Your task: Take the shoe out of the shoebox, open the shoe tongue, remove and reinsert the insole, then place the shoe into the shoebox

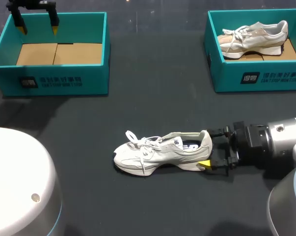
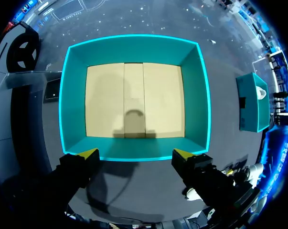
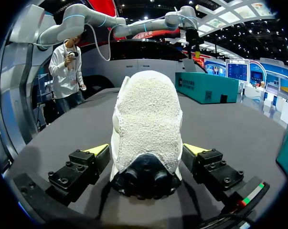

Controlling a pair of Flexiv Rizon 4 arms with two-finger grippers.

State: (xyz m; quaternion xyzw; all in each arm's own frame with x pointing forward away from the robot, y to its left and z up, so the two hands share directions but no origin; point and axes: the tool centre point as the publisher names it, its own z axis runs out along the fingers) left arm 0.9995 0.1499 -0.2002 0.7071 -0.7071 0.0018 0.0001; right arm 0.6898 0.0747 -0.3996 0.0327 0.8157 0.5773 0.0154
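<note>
A: Where is the shoe (image 1: 160, 152)?

B: Out on the dark worktop (image 1: 152, 98), resting on its sole, toe toward my left side and heel toward the right tool (image 1: 211, 149). It is well apart from both boxes.

A: How would it handle?

B: I'd judge it light. The upper looks soft and would cave under a pinch, while the sole and heel cup look stiffer. I'd grip across the heel or along the sole edge. The laces lie loose and might snag.

A: And the right tool?

B: It is spread wide with a finger on each side of the heel. I see a thin gap, so I take it as not clamped.

A: The left one?

B: The left tool (image 1: 37, 24) is wide and holding nothing, and it hangs over the left shoebox (image 1: 59, 81).

A: What does each view add?

B: Only the head view shows the shoe's full length, the dark lining in its opening, and a second shoe (image 1: 253, 37) in the right shoebox (image 1: 258, 81). The right wrist view alone shows the nubbly heel fabric and how the fingers flank it. The left wrist view looks straight down into the left shoebox and shows just its bare cardboard floor.
</note>
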